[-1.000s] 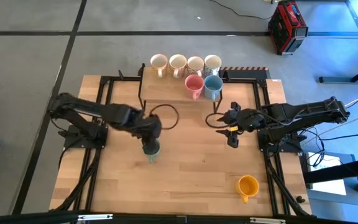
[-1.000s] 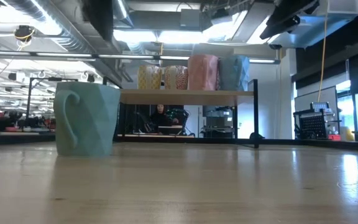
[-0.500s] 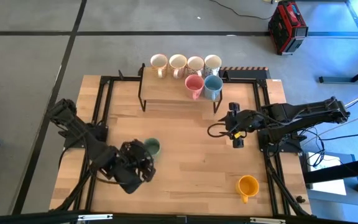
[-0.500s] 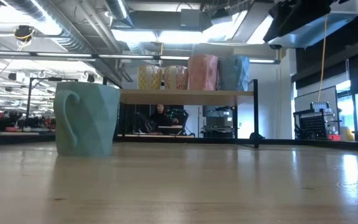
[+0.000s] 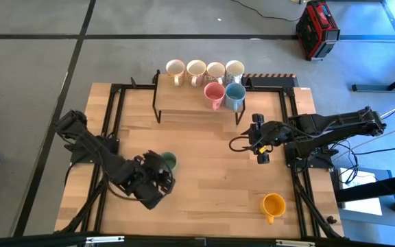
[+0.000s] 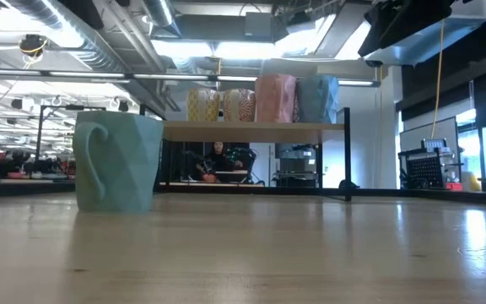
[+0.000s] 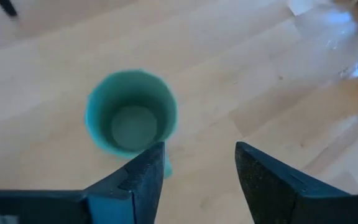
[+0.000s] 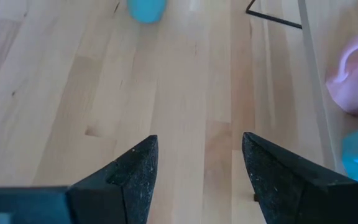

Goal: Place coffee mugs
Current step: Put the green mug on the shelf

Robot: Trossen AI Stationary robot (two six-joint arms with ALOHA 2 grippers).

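Green faceted ceramic mug [image 5: 168, 162] stands upright on the wooden worktop [image 5: 211, 192], left of centre, opening up; the handle shows in the low view. Left gripper [image 7: 197, 168] hangs just above and beside it, fingers spread and gripping nothing; the mug sits clear of both fingers in the left wrist view. My read: the mug stands free and needs a fresh grasp before going to the rack.

Right gripper [image 8: 194, 165] hovers over bare worktop right of centre, fingers apart, empty, waiting near the black wire shelf [image 5: 184, 103].

Shelf at the far edge carries six: four cream mugs [image 5: 204, 70] in the back row, at least two of them patterned, then the pink mug [image 5: 214, 93] and light blue mug [image 5: 235, 94] in front. They look packed tight in rows to leave room for the last two.

Orange-yellow mug [image 5: 273, 205] stands alone near the front right corner, well apart from both grippers, probably the right arm's pick.
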